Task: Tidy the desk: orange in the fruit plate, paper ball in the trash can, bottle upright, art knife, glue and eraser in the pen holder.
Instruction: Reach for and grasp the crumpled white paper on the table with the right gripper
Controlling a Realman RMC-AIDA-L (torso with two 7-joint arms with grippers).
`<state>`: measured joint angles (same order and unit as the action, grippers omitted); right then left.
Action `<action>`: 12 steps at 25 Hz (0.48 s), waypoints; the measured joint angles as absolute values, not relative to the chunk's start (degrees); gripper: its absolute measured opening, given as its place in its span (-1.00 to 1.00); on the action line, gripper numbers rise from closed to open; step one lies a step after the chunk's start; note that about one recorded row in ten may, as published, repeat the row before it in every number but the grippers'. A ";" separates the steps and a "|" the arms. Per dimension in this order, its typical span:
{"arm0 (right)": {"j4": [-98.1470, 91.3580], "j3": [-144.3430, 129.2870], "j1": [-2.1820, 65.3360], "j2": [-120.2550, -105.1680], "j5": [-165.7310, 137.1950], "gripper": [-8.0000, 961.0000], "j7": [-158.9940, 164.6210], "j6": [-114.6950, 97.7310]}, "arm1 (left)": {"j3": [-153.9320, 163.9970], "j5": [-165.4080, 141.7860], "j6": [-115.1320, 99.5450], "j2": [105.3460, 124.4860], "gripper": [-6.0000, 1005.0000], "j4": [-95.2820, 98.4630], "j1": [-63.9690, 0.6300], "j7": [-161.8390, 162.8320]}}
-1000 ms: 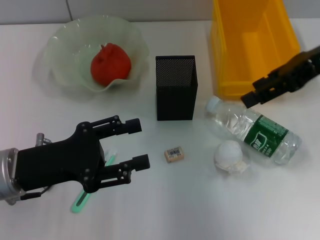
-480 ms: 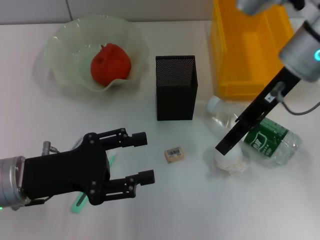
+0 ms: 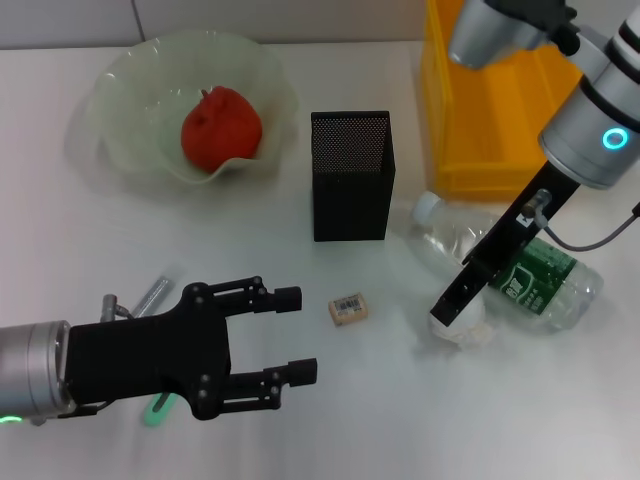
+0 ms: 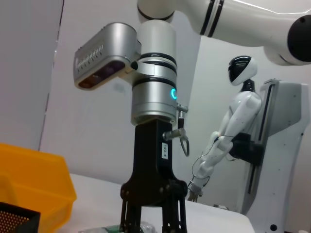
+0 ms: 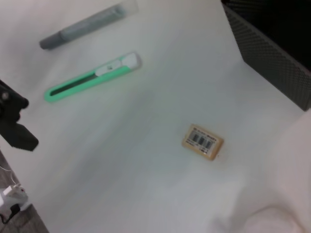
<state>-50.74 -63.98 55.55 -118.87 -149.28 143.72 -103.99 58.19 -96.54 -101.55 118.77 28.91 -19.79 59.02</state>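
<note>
My right gripper (image 3: 452,306) hovers above the paper ball (image 3: 462,322); jaw state unclear. My left gripper (image 3: 295,335) hangs open near the eraser (image 3: 348,308).

I see a red-orange fruit (image 3: 221,128) sitting in the pale green plate (image 3: 120,95), clear bottle (image 3: 510,262) lying on its side, white paper ball (image 3: 465,322) beside it, small tan eraser (image 3: 348,308), green knife (image 5: 92,77), grey glue stick (image 5: 86,25), black mesh holder (image 3: 351,175) standing upright

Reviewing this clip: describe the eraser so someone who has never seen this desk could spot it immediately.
Start at the black mesh pen holder in the middle of the white desk. Just in front of it, toward the robot, lies the eraser, between the left gripper and the paper ball. It is a small tan block, the only loose item with a barcode label on top.
</note>
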 joint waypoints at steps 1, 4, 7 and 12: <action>-49.77 -64.36 55.62 -118.94 -149.57 0.44 143.73 -103.41 | 58.18 -96.54 -101.44 118.79 0.43 28.91 -19.86 59.17; -49.12 -64.71 55.71 -118.94 -149.66 0.43 143.74 -102.86 | 58.18 -96.51 -101.21 118.80 0.45 28.91 -20.03 59.87; -48.97 -64.86 55.77 -118.94 -149.76 0.41 143.75 -102.56 | 58.10 -96.34 -101.16 118.79 0.51 28.92 -20.13 60.09; -49.22 -64.91 55.96 -118.92 -150.49 0.40 143.85 -102.33 | 58.07 -96.29 -101.05 118.76 0.62 28.92 -20.25 59.77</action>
